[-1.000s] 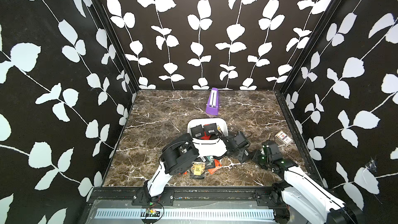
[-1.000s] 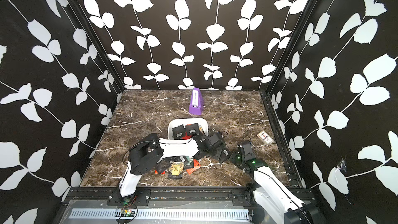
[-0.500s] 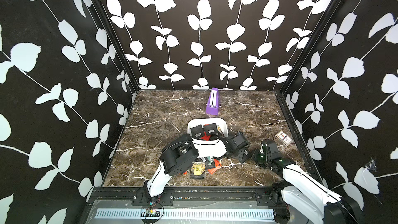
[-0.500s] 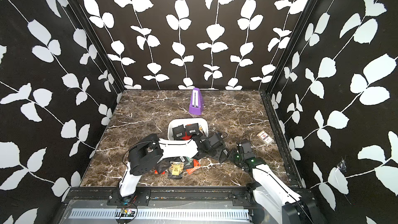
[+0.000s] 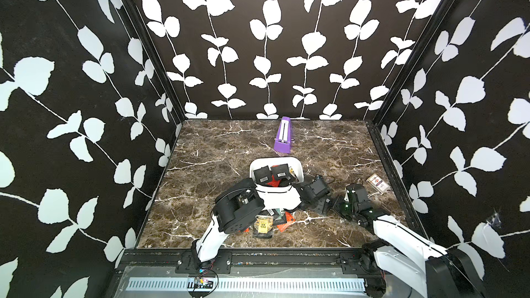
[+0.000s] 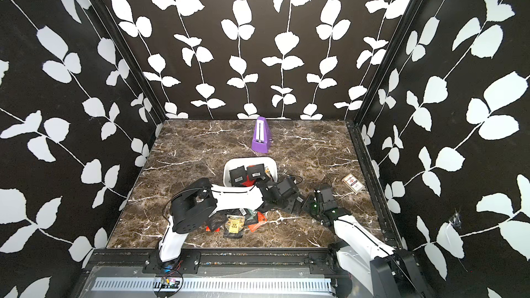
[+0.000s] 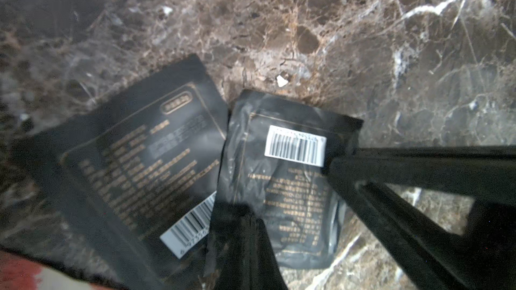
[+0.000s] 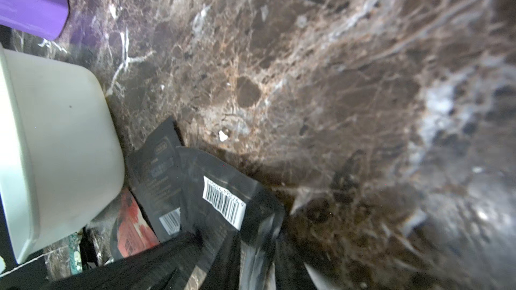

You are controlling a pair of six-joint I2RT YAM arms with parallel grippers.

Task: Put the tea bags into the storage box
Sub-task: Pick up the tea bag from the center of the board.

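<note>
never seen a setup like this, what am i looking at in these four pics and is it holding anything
It is a robot with two white-and-black arms on a marble table, each ending in a claw. The two wide pictures come from one camera head above; the two close-ups come from cameras on the wrists. A white storage box already holds some tea bags, and a loose heap lies nearer the front. A purple wedge and a card pack sit apart. In the left wrist view the left claw is shut, seemingly on a black tea bag; the right claw reaches its edge, grip unclear.
</note>
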